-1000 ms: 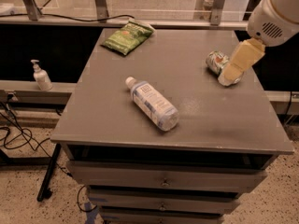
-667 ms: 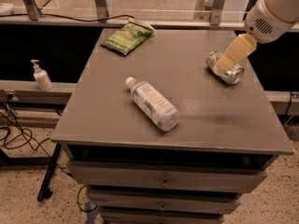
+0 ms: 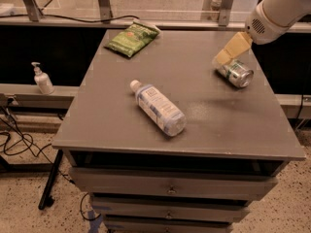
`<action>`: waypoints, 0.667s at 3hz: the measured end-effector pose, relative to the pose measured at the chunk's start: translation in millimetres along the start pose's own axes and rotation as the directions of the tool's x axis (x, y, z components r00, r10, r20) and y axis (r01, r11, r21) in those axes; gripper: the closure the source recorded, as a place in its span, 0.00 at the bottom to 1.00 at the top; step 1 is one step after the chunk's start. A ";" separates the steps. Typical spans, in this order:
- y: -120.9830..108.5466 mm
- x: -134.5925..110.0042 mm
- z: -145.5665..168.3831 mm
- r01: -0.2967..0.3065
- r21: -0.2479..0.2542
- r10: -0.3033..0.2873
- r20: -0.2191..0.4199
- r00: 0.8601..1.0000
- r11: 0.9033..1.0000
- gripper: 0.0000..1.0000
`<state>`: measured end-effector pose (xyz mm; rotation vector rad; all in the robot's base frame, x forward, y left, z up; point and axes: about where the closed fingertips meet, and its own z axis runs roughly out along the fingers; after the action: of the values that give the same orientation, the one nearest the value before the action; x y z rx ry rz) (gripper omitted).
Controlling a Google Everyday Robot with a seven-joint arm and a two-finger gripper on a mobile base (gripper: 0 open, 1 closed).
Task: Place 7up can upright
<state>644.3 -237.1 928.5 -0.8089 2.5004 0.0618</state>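
7up can [image 3: 236, 73] lies on its side near the right edge of the table [image 3: 194, 96], toward the far right corner. One round end faces the near right corner, so it is not yet upright. The gripper [image 3: 221, 59] slants down from the arm above that corner, its pale tip touching or just beside the can's far-left end. This looks like a position for taking hold of the can's body and tipping it up, though whether the gripper is open or closed on the can cannot be told. Compared with a second ago, the gripper has swung from the can's right side, where it hid much of the can, round to the far side. The can now shows all but its far-left end and has not moved. The water bottle [image 3: 158, 107] lying at the table's middle and the snack bag [image 3: 132, 37] near the far left corner have not moved.
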 end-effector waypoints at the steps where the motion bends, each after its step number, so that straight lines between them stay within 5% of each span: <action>1: -0.6 -0.1 2.4 -0.012 -0.001 0.012 -0.001 1.000 1.000 0.00; 2: -0.2 1.1 8.7 -0.038 0.007 0.038 -0.009 0.999 0.999 0.00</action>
<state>647.6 -236.3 920.5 -0.7609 2.5233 0.0627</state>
